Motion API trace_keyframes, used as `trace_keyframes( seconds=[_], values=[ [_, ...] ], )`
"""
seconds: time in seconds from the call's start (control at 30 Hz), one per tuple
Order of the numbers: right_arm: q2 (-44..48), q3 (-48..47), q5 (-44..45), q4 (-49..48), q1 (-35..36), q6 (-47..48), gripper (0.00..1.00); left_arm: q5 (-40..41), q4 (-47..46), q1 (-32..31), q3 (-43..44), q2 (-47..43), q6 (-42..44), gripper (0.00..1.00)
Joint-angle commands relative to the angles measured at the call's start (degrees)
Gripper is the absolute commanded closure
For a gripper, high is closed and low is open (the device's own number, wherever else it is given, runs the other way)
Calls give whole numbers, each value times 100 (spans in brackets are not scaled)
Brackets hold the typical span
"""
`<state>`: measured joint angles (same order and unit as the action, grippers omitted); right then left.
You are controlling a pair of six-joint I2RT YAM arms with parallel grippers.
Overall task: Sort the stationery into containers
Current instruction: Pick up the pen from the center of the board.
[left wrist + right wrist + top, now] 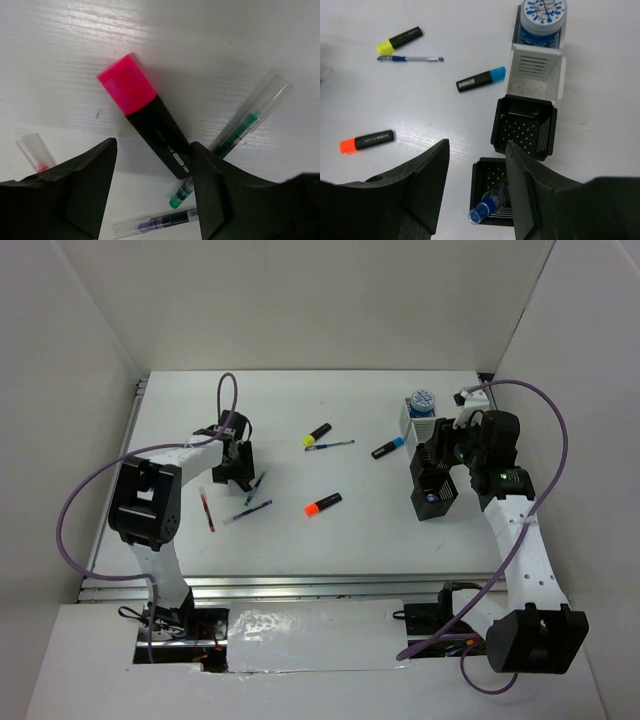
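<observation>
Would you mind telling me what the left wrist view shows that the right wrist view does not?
Only the left wrist: a pink highlighter between the fingers of the open left gripper, with a green pen, purple pen and red pen nearby.
Only the right wrist: the white bin, a middle black bin, the nearest black bin holding a bottle, a blue jar with a white lid, a yellow highlighter, a blue-capped highlighter, an orange highlighter, a blue pen, the open right gripper.
Both: the white table.

red pen [35, 151]: mostly behind left fingers [80, 190] | clear bottle [487, 206]: partly behind right fingers [530, 195]
</observation>
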<state>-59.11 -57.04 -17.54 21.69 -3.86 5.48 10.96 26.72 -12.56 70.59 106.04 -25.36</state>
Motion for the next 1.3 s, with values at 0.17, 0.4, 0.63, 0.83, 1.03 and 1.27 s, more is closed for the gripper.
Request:
trace_keyframes(
  seconds=[0.17, 0.4, 0.63, 0.83, 1.03, 1.27],
  values=[
    [84, -35, 225, 432, 350, 471, 44, 143, 167, -54, 544, 742, -197, 35],
    [-170, -343, 14, 590, 561, 463, 44, -5, 79, -28, 649, 998, 49, 55],
    [-390, -580, -644, 573, 877, 25, 43, -805, -562, -98, 492, 278, 900, 92],
    [-689, -1089, -996, 389, 1168, -739, 35, -2245, -1046, -238, 395, -1110, 1244, 100],
    [-1636, -1837, -1848, 169, 1581, -1530, 33, -2476, -1221, -1327, 44, -2279, 1297, 100],
    [-2288, -2275, -2746, -350, 2029, -2586, 22, -2441, -1222, -2023, 78, -2659, 1227, 100]
  ],
)
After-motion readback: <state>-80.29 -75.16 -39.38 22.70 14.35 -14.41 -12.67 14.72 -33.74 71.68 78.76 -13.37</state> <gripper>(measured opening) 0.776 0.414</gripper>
